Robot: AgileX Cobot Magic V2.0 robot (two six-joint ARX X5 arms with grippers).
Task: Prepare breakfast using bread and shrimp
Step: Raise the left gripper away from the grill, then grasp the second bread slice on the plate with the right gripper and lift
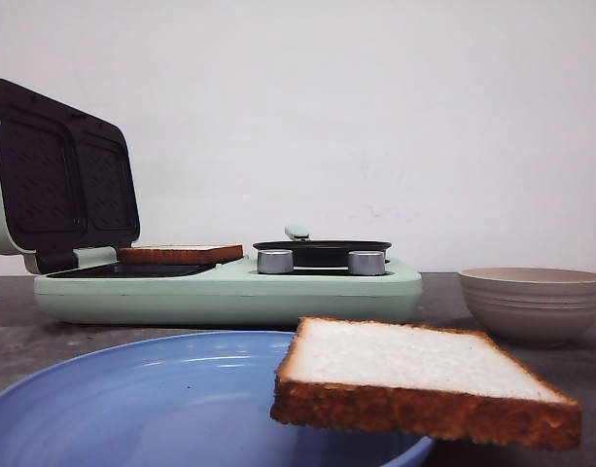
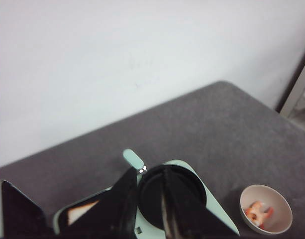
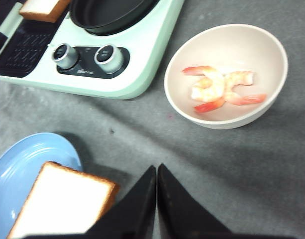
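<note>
- Grey tabletop (image 3: 252, 164) carries a mint-green breakfast maker (image 1: 229, 287), a blue plate (image 1: 132, 399) and a beige bowl (image 1: 534, 302).
- We see one bread slice (image 1: 414, 379) lying on the plate near the front edge of the tabletop, its toasted crust jutting out past the plate's rim on the right.
- We see a second slice of bread (image 1: 179, 254) lying on the breakfast maker's dark grill plate (image 3: 23, 47), beside the raised lid (image 1: 59, 180), which stands open at the left end.
- A round black pan (image 1: 322, 251) sits on the right half of the machine, behind two silver knobs (image 1: 275, 261) on its front face.
- The shrimp (image 3: 222, 89), a few curled orange-and-white pieces, lie in the bottom of the bowl, which stands on the right side of the tabletop just beside the machine.
- Our right gripper (image 3: 156, 174) hangs over the bare tabletop between plate and bowl, its dark fingers pressed together with nothing between them.
- Our left gripper (image 2: 152, 219) hovers above the pan and the machine; its fingers look slightly parted and empty, but the tips are cut off at the frame edge, so we cannot tell how wide the jaws stand.
</note>
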